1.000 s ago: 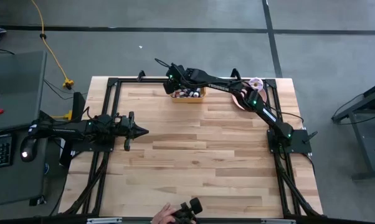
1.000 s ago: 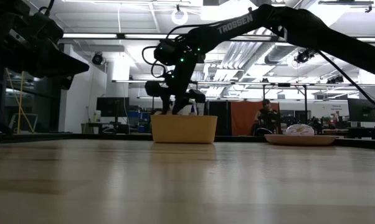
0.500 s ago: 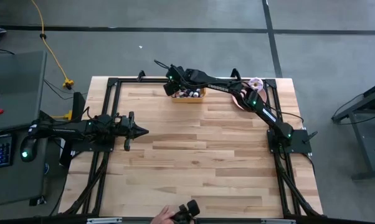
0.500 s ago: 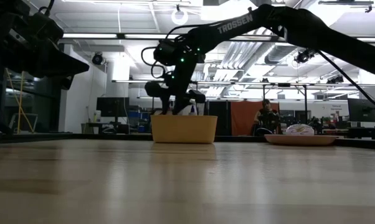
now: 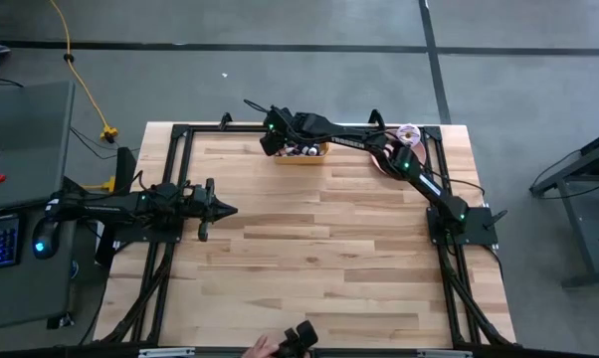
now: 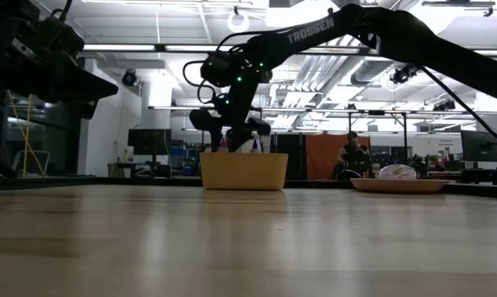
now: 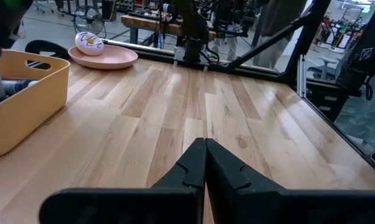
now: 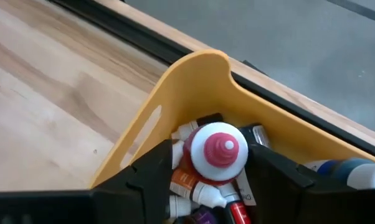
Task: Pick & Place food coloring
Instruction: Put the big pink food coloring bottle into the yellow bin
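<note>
Where the pale wood surface (image 5: 309, 249) meets its far edge, a smooth yellow plastic bin (image 5: 301, 151) with rounded corners and a slot handle cut in its wall sits just inside the black metal frame (image 5: 180, 131). It holds the food coloring (image 8: 203, 180), a jumble of tiny bottles lying on their sides, whitish caps showing beside orange, red and purple labels (a blue-tinted one lies nearer the far wall).

Over that pile the right tool (image 8: 215, 163) hangs inside the bin's rim, its two dark matte fingers spread apart on either side of one bottle with a round pink-red cap (image 8: 218, 149) that stands cap-up between them. Whether the fingers touch that bottle cannot be told; a gap shows only on the left side of the cap.

Near the bin, toward the right corner, a shallow pink plate (image 7: 103, 57) carries a rounded white object with coloured markings.

At the left side of the surface the left tool (image 7: 204, 163) waits, its angular black fingers pressed together with nothing between them, well apart from the bin.
</note>
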Robot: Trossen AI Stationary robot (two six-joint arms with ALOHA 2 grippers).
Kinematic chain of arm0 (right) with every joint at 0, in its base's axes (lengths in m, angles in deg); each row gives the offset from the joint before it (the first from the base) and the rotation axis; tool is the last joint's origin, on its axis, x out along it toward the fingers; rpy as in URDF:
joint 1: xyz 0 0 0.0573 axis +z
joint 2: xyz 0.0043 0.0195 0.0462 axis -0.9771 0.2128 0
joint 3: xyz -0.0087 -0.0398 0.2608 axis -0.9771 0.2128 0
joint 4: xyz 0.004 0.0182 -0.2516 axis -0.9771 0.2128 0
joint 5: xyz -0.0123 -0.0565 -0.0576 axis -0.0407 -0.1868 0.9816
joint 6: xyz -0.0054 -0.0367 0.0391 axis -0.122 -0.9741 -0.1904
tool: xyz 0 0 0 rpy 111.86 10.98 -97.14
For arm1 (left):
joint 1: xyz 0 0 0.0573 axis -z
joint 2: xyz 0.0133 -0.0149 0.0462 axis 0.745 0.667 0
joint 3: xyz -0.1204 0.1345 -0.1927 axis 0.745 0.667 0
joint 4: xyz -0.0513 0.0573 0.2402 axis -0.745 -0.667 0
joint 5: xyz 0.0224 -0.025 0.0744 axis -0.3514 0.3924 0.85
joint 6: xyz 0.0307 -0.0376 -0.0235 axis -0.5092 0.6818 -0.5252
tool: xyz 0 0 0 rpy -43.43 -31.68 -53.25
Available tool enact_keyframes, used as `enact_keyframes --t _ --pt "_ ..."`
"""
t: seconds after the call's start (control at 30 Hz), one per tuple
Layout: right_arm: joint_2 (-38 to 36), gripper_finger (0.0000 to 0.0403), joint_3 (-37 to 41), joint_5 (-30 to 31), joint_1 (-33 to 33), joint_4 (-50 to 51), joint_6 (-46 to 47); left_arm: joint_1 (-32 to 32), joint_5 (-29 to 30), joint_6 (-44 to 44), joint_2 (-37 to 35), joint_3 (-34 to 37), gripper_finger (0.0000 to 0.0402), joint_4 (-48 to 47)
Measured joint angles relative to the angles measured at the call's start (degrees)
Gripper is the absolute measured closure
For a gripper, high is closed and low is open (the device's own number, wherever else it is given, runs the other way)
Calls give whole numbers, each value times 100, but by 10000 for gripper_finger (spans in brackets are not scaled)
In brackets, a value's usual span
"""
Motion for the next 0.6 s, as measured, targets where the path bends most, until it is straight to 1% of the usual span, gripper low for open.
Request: enact_keyframes --t 0.33,0.6 --pt "-100 197 0 26 60 9 -165 1 2 1 0 -1 401 2" --pt "-115 160 -2 81 142 7 -207 0 4 0 1 0 401 1"
